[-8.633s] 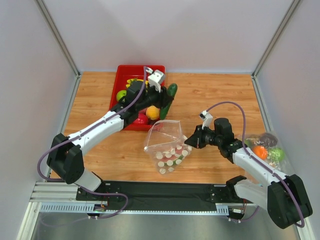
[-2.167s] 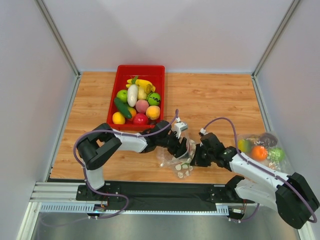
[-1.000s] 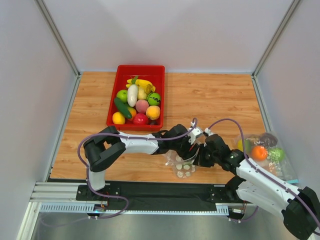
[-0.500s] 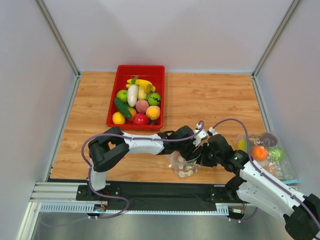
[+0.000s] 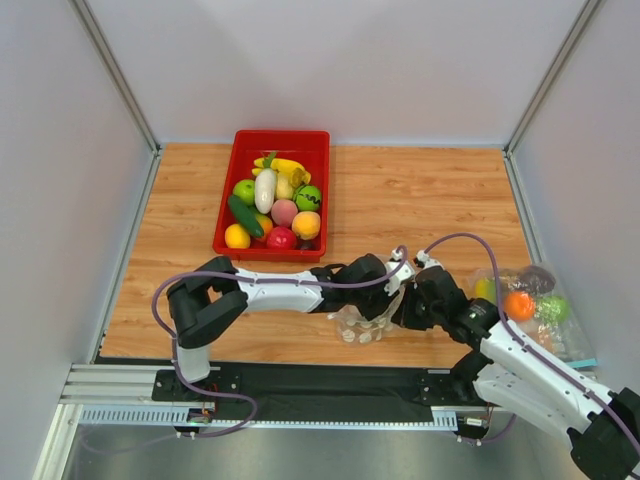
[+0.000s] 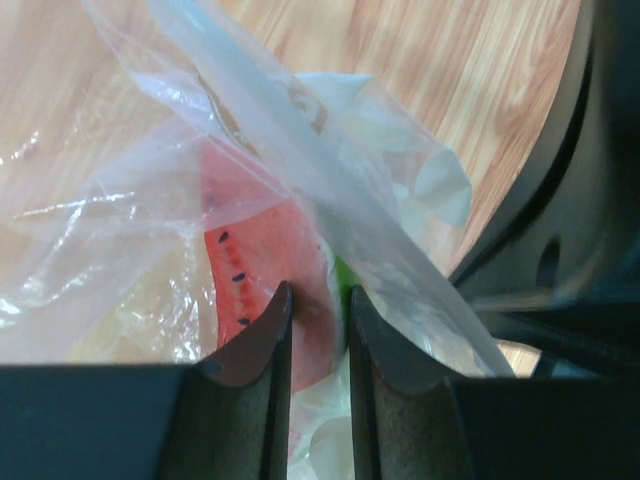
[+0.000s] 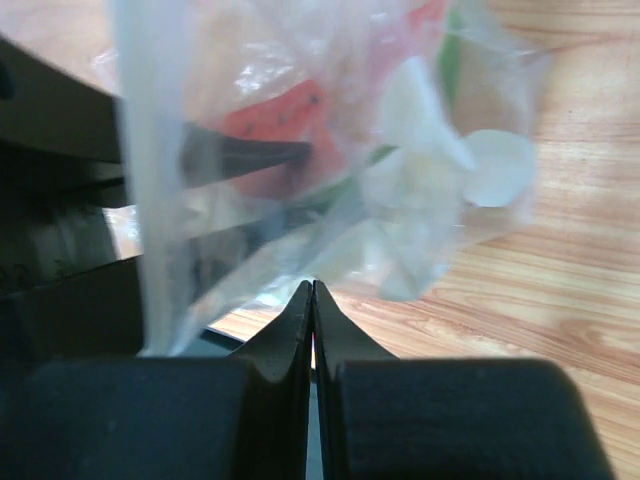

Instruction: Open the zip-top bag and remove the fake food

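Note:
The dotted zip-top bag lies crumpled near the table's front edge, between the two grippers. My left gripper reaches into it. In the left wrist view this gripper is shut on a red watermelon-like slice with black seeds, and bag film drapes over it. My right gripper is shut beside the bag. Through the film the right wrist view shows the slice and the left fingers. A dark green cucumber and a long white vegetable lie in the red tray.
The red tray at the back left holds bananas, a green apple, oranges and other toy produce. A plain clear bag with orange, purple and green pieces lies at the right edge. A black mat runs along the near edge.
The left arm came from the tray to the bag and pushed its gripper inside. Over the last second the bag sank and crumpled, and both grippers shifted slightly right.

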Controlling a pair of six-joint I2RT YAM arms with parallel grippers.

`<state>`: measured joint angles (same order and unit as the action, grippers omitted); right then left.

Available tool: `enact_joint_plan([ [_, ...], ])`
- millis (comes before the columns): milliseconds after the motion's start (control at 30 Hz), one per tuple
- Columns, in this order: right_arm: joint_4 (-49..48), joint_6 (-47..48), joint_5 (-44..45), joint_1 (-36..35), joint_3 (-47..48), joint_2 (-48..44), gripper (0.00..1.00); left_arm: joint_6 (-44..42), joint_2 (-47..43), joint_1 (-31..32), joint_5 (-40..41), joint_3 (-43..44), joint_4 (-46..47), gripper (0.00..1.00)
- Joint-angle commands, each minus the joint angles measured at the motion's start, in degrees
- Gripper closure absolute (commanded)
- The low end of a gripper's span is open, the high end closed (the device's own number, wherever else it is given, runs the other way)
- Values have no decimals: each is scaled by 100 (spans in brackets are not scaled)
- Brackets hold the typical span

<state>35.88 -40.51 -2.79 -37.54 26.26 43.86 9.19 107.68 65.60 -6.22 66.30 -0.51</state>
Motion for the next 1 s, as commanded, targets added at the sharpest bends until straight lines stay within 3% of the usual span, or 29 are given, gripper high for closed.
enact_joint_plan([
  [0, -134, 201, 261, -34, 257, 53, 100, -128, -413, -56, 191, -346, -705, 87],
  [400, -669, 325, 59, -34, 274, 273, 98, 47, -1065, -434, -160, -759, -467, 87],
  [500, -889, 421, -89, -25, 336, 176, 88, 162, -1082, -548, -186, -820, -511, 87],
  [533, -1133, 421, -186, 9, 284, 176, 74, 205, -1108, -583, -222, -864, -468, 87],
  [633, -1713, 325, -643, 124, 99, 211, 47, 408, -1232, -715, -459, -961, -371, 87],
  [733, -2022, 333, -785, 194, 20, 343, 37, 478, -1337, -786, -565, -1040, -292, 87],
  [967, -2330, 518, -705, 265, -77, 764, 34, 557, -1521, -804, -714, -1181, -142, 87],
])
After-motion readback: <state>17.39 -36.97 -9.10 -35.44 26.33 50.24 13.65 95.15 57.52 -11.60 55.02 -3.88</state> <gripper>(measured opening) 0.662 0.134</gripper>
